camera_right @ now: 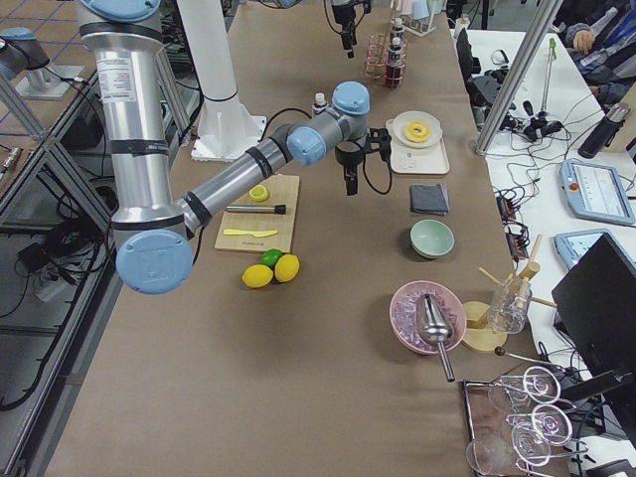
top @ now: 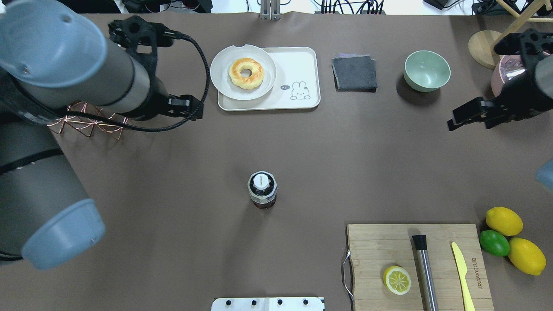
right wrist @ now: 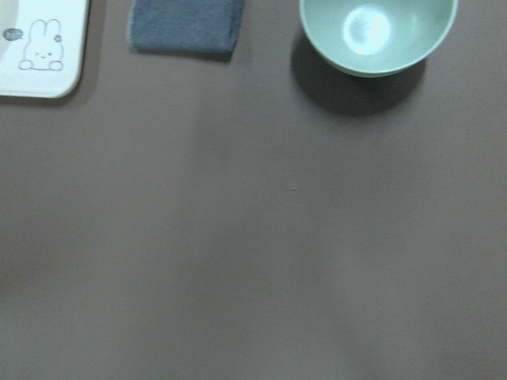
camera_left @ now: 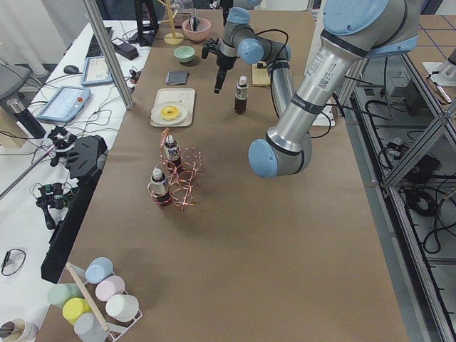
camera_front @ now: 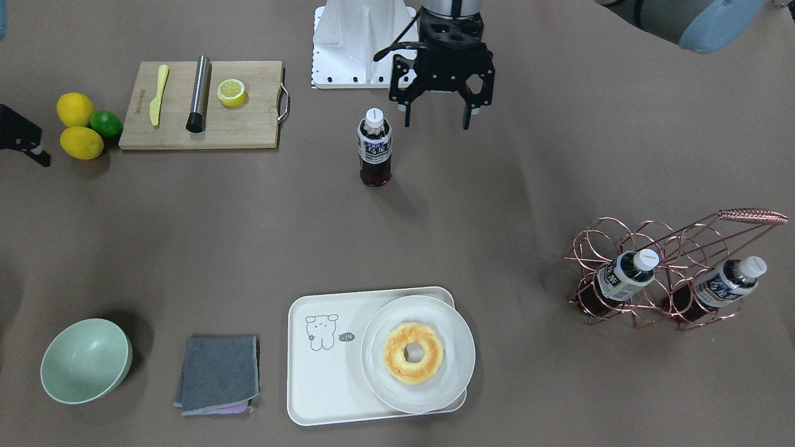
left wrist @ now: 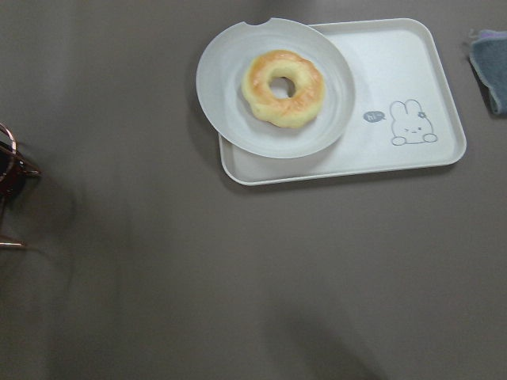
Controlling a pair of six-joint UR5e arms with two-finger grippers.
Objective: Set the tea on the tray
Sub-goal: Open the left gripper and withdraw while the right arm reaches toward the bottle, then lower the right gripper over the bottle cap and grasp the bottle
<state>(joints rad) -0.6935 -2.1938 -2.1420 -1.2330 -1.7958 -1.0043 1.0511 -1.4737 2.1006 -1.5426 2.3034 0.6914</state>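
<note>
From across the table, find the small clear plastic bottle of dark reddish-brown tea (camera_front: 375, 149), white-capped, upright on the brown table (camera_front: 528, 155), well apart from the cream-white rounded-rectangle plastic tray (camera_front: 326, 379) with its line-drawn animal. Note the left claw (camera_front: 436, 124) hanging near the bottle, not touching, released, spread wide, gripping nothing. Note too a round white plate (camera_front: 459, 372) with a ring doughnut (camera_front: 413, 352) taking one end of the tray, overhanging the rim, leaving the drawn end bare.

From over the shoulders, see the bottle alone mid-table, the tray far beyond it, and the right claw (top: 468, 125) out at the table's right side, seemingly spread, so judged released and empty.

From the two table ends, confirm the bottle free of both arms; see the right claw spread and empty from the right end.

From the left wrist, see mainly tray, plate and doughnut; from the right wrist, a tray corner, a folded grey cloth (right wrist: 186, 24) and a pale green bowl (right wrist: 379, 36). No bottle in either.

Judging progress: nothing done yet. Left to do: close on the bottle, lift, carry across, set down upright on the tray's bare end.
</note>
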